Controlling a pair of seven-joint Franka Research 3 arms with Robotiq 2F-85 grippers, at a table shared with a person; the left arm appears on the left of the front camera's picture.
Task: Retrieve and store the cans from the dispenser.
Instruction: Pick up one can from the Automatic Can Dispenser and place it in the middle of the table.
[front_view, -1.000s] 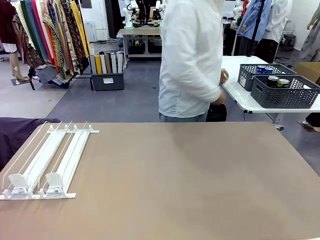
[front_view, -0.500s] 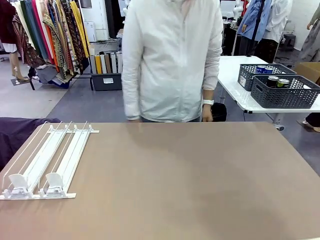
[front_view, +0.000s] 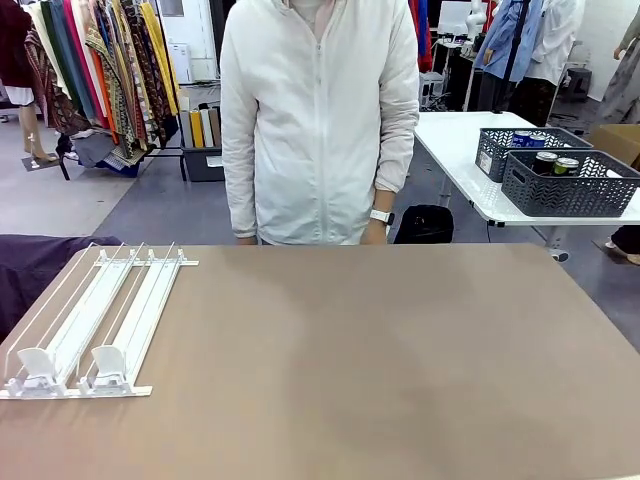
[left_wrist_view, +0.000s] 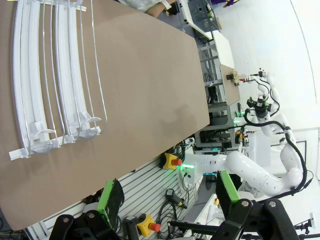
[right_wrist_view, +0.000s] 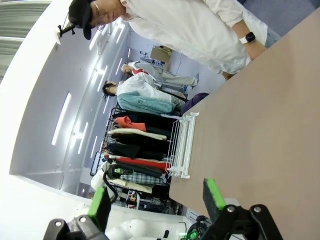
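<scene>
The white dispenser lies flat at the brown table's left side, its lanes bare, two pusher blocks at the near end. The left wrist view shows the dispenser from above, with my left gripper open and held off the table edge. My right gripper is open too, well back from the dispenser, nothing between its fingers. Several cans stand in dark grey baskets on a white side table at the far right. A person in a white jacket stands at the far edge, hands down.
The dark grey lattice baskets sit on the white side table beyond the brown table. Clothes racks and a bin stand far off at the back left. A purple cloth lies left of the table.
The person has turned from the side table to face my table and stepped left. The dispenser and cans have not moved.
</scene>
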